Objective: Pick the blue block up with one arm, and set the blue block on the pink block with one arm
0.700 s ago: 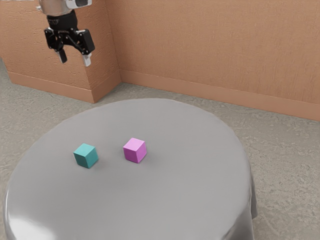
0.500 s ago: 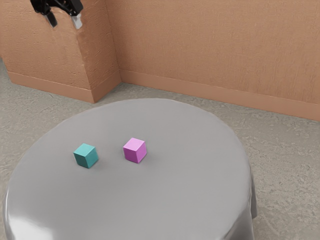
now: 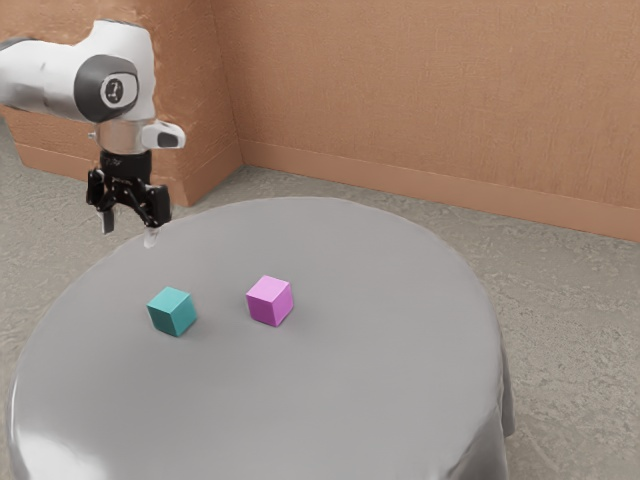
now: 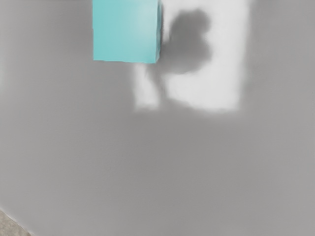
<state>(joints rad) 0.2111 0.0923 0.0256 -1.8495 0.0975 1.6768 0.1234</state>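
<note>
Nothing is done yet. The blue block (image 3: 172, 311) sits on the table (image 3: 380, 400), near the pink block (image 3: 270, 301) but not touching. The jaws hang wide and empty over the table's edge, short of the blue block; grasping, lifting and stacking remain.

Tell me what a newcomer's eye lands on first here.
Two small cubes sit near the middle of the round grey table: the blue block toward the exterior view's left, the pink block beside it, not touching. The black gripper hangs open and empty over the table's edge at the exterior view's left, short of the blue block.
</note>
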